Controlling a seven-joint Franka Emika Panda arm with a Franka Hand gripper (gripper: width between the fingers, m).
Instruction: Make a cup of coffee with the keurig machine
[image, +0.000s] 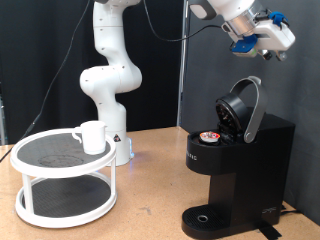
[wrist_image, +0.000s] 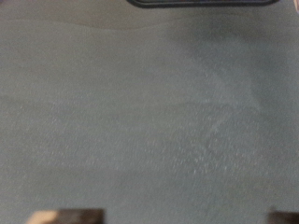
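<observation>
Coffee machine sits on the table at the exterior view's right w/ its lid flipped up, a pod in the holder. White two-tier rack at left, cup on its top shelf. Gripper hangs high above the machine, about half open.

Glossy white ceramic on the cup, matt black plastic on the keurig; the worktop looks like smooth brown wood, the white rack shines.
</observation>
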